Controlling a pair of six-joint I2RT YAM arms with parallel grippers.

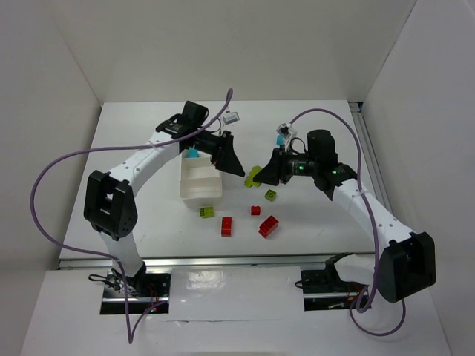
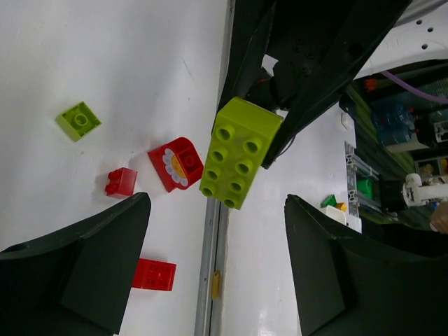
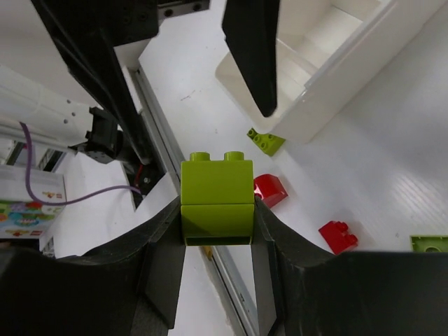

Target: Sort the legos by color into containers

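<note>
Yellow-green plastic fills the right gripper (image 3: 217, 225): its two fingers are clamped on the sides of a yellow-green brick (image 2: 238, 154), studs outward, and it holds the brick up off the table (image 1: 312, 222), just right of the white tray (image 1: 202, 197). The left gripper (image 1: 230, 159) hangs at the tray's far right corner with its fingers apart and nothing between them, pointing toward the held brick. A cyan brick (image 1: 191, 153) appears to lie in the tray's far compartment; the middle and near compartments look bare. On the table near the tray lie two more yellow-green pieces (image 1: 207, 211) (image 1: 272, 195) and three red ones (image 1: 226, 226) (image 1: 255, 210) (image 1: 269, 226). The step in hand looks to be the handover of this brick to the left gripper. To do it well, the right arm should hold the brick steady in the air while the open left gripper moves onto it and closes. The left fingers stand close to the brick, so the left arm should not back off but come on to take it. Close the left fingers on the brick before opening the right ones, since a drop from height could bounce such a light piece away, then draw the right gripper back.
</note>
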